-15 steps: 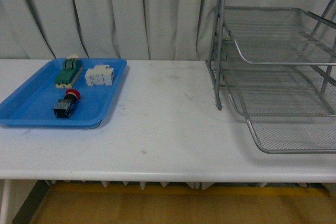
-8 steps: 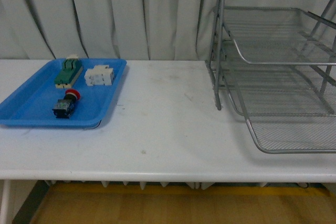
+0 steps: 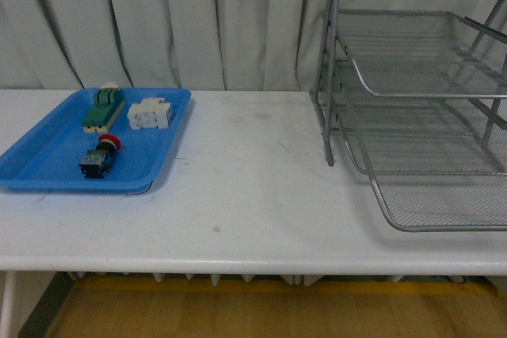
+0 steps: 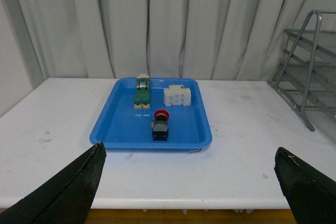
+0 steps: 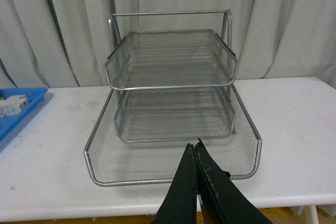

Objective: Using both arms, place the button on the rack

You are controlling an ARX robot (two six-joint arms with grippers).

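The button with its red cap lies on its side in the blue tray at the table's left; the left wrist view shows the button ahead of my left gripper, which hangs open and empty well short of the tray. The silver wire rack stands at the right with its lowest tray pulled out. My right gripper is shut on nothing, just before the front rim of the rack. Neither arm shows in the front view.
In the blue tray, behind the button, lie a green-and-cream switch part and a white blocky component. A grey curtain hangs behind the white table. The table's front edge runs just below both grippers.
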